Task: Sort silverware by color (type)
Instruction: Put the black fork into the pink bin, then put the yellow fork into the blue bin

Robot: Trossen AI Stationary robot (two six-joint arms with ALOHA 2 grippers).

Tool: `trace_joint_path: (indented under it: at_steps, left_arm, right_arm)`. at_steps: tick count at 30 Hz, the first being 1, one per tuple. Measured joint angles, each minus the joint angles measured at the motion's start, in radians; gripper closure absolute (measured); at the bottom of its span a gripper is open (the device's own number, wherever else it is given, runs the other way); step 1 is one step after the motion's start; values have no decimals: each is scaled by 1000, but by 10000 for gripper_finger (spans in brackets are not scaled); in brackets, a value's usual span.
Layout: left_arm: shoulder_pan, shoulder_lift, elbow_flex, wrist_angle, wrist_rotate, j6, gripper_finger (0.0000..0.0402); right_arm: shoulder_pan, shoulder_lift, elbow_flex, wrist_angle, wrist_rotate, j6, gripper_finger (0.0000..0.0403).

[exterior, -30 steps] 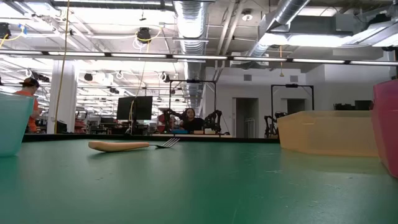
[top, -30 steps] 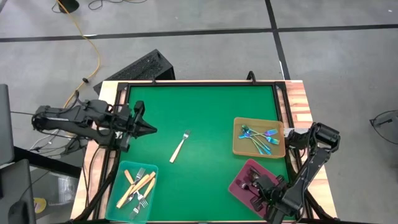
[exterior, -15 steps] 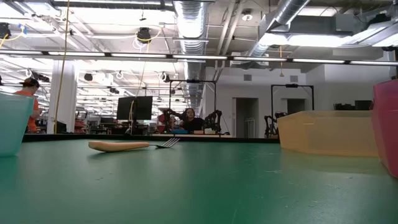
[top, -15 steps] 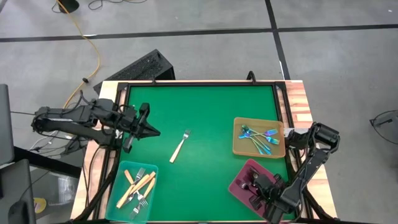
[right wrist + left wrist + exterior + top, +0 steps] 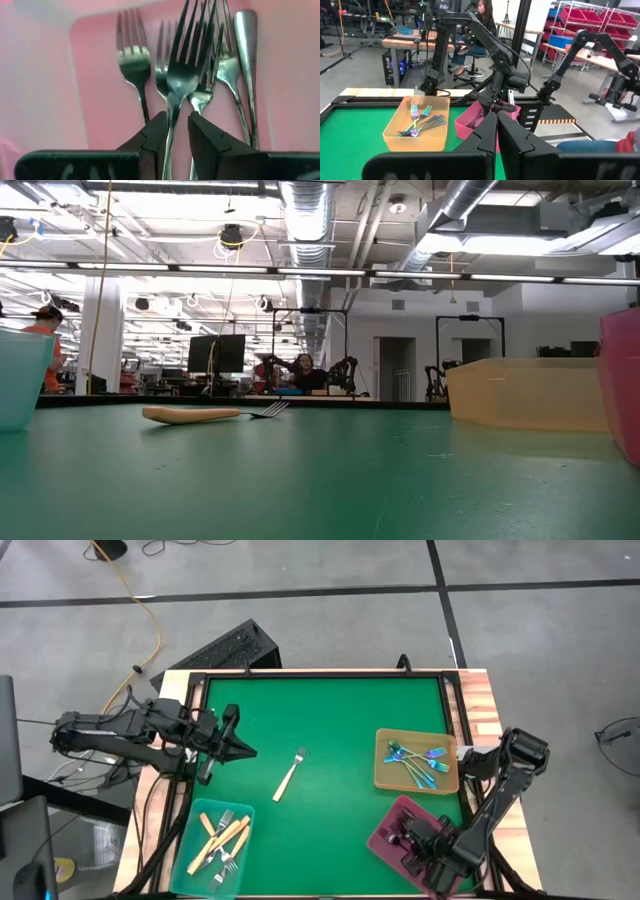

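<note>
Right gripper (image 5: 172, 131) dips into the pink tray (image 5: 385, 837) — jaws slightly parted astride a dark fork (image 5: 186, 60).

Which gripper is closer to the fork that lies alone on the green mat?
The left gripper is closer, beside the lone fork toward the mat's left edge. The right gripper is far off, over the pink tray.

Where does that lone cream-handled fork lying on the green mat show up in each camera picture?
High view: cream-handled fork mid-mat, left of centre.
Low view: same fork lying at left, far across the mat.
Left wrist view: not in it.
Right wrist view: not in it.
Shared landmark: tan tray.
</note>
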Motion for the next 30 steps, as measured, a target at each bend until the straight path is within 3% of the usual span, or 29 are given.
trace_joint_path:
  at_steps: [6, 11, 18, 24, 30]
  left_arm:
    - [0, 0, 0, -4, -10, 33, 402]
    - [0, -1, 0, -10, -65, 14, 401]
    - [0, -1, 0, -25, -123, -53, 402]
    - [-4, -3, 0, -39, -151, -127, 401]
    - [-95, -59, 0, -94, -385, -187, 401]
  right_arm:
    - [-14, -85, 1, -20, 11, -53, 300]
    - [-58, -148, 2, -25, 12, -207, 300]
    - [-201, -228, 2, -22, 25, -557, 300]
    - [-368, -264, 2, 0, 159, -886, 300]
    - [-547, -266, 2, 206, 187, -1271, 300]
